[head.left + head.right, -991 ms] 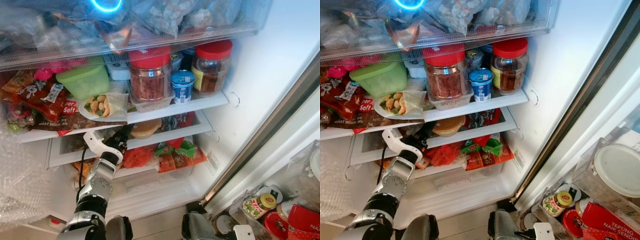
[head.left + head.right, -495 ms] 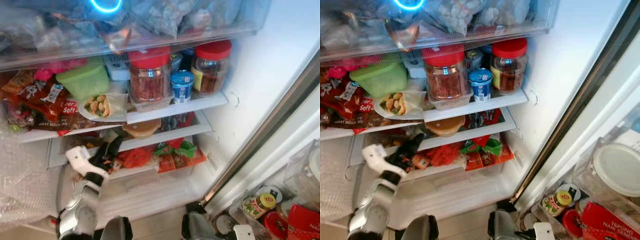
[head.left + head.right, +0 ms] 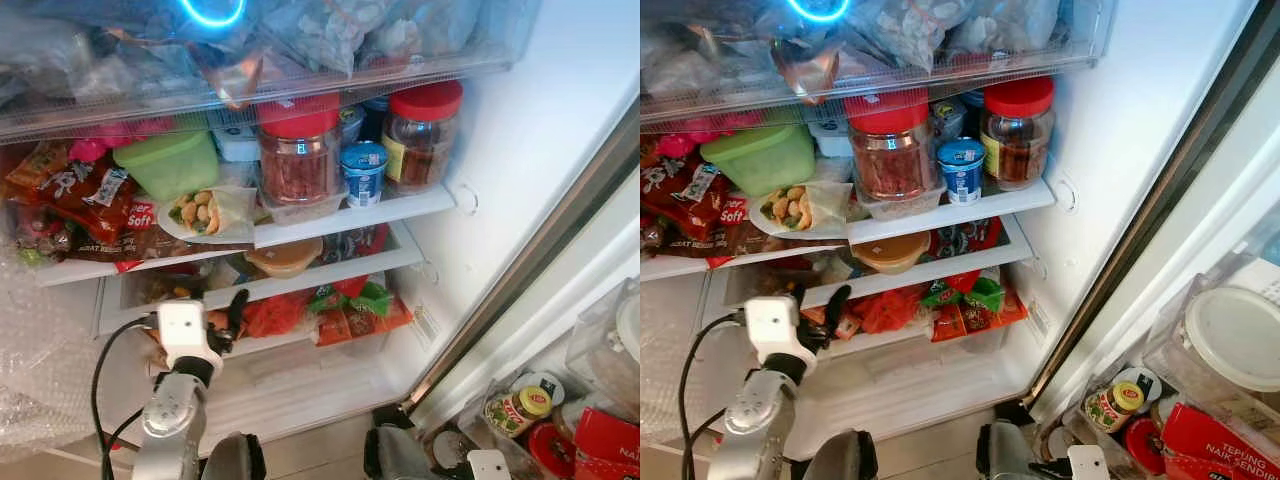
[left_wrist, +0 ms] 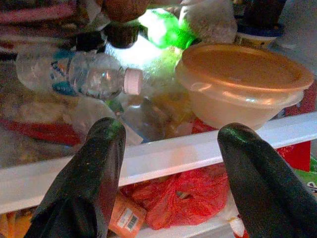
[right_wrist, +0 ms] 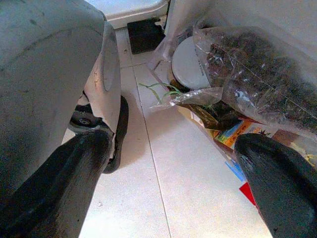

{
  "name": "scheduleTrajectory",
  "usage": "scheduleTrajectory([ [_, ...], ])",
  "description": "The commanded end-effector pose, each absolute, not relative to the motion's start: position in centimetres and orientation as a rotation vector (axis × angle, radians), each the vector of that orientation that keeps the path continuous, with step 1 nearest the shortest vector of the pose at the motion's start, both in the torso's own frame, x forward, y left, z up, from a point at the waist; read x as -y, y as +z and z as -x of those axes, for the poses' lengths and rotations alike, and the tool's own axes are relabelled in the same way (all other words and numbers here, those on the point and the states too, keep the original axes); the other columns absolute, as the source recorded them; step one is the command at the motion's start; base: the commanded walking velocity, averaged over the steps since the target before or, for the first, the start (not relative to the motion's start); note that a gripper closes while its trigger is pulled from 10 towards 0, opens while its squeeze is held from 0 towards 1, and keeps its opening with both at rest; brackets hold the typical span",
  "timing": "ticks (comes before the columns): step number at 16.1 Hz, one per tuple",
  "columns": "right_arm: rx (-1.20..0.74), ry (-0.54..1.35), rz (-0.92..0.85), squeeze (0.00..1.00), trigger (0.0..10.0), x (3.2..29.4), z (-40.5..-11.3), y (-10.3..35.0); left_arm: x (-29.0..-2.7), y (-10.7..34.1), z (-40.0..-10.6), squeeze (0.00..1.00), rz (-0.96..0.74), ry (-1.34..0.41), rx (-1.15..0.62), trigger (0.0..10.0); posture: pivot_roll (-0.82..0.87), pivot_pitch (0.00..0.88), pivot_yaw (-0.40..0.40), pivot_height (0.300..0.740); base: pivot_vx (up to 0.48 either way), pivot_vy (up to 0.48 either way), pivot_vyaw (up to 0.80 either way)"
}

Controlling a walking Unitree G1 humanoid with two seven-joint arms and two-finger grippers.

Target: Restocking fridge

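Your left gripper (image 4: 171, 163) stands parted and empty before the fridge shelf (image 4: 198, 148), bottle (image 4: 74, 74) at its 11 o'clock, tub (image 4: 242, 82) at 1, a "Soft" packet (image 3: 140, 215) above; right gripper (image 5: 173, 188) hangs parted.

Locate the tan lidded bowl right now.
The tan lidded bowl sits mid-fridge on the second shelf, below the red-lidded jar, just beyond the left gripper.

Two red-lidded jars (image 3: 300, 150), one bottle (image 4: 79, 74)
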State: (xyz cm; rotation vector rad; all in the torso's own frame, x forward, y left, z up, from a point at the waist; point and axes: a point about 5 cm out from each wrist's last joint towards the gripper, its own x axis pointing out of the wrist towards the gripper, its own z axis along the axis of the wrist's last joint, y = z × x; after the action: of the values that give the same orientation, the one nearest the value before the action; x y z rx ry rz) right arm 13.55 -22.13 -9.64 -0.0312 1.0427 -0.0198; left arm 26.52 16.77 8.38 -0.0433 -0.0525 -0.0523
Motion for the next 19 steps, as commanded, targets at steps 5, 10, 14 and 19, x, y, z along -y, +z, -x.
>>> scheduleTrajectory([
  [5,-1.049,-0.011,0.01,0.0,10.0,21.4,-13.1,-9.9,-16.9,7.4,-26.1,0.0,0.01,-0.022,0.017,10.0,-0.08,0.061,0.026,0.633,-0.356,0.0,0.0],
  [10,-1.049,-0.013,0.01,0.0,10.0,21.4,-13.0,-9.9,-17.2,6.0,-25.5,0.0,0.005,-0.001,-0.03,10.0,-0.08,0.045,0.026,0.633,-0.352,0.0,0.0],
  [14,-1.052,-0.012,0.011,0.0,10.0,21.4,-12.9,-10.0,-17.9,4.7,-24.9,0.0,0.009,0.044,-0.086,10.0,-0.07,0.04,0.027,0.633,-0.352,0.0,0.0],
  [19,-1.048,-0.015,0.007,0.0,10.0,21.4,-13.1,-9.9,-21.8,-2.3,-22.8,0.0,-0.004,0.227,-0.483,10.0,-0.06,0.069,0.018,0.633,0.0,0.0,0.0],
])
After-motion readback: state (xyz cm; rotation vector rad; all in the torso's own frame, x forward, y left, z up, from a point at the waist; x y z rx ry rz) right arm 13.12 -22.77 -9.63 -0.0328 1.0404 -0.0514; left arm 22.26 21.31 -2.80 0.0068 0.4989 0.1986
